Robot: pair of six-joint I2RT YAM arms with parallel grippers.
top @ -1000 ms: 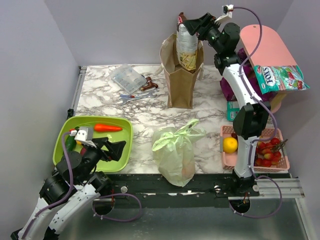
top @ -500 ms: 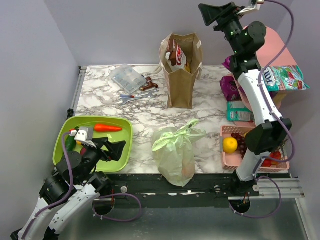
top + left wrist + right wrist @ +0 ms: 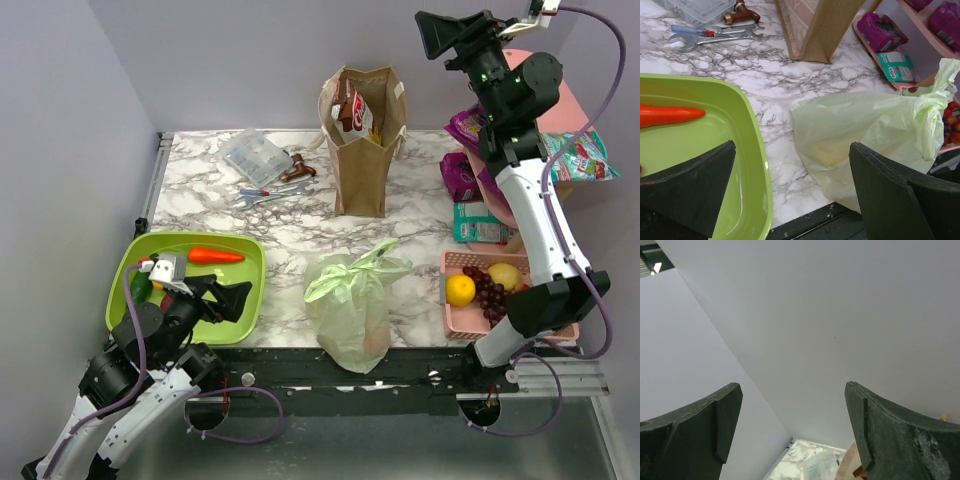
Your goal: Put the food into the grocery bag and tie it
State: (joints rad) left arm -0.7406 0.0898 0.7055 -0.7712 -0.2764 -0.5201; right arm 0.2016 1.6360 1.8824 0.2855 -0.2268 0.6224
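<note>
The pale green grocery bag (image 3: 350, 300) stands at the table's near edge, its handles knotted on top and food dimly showing through it. It also shows in the left wrist view (image 3: 865, 135). My left gripper (image 3: 232, 296) is open and empty, well above the near right part of the lime green tray (image 3: 240, 255), left of the bag. My right gripper (image 3: 440, 35) is open and empty, raised high above the back right of the table, pointing at the wall. An orange fruit (image 3: 460, 290) lies in the pink basket (image 3: 455, 320).
A brown paper bag (image 3: 362, 150) with snack packets stands at the back centre. A carrot (image 3: 215, 256) lies on the tray. A clear box (image 3: 255, 155) and tools (image 3: 270, 190) lie back left. Grapes and a lemon sit in the basket; a pink shelf (image 3: 500, 200) holds packets.
My right arm has swung up and to the right, away from the brown paper bag, leaving a packet in it. The left arm and green bag have not moved.
</note>
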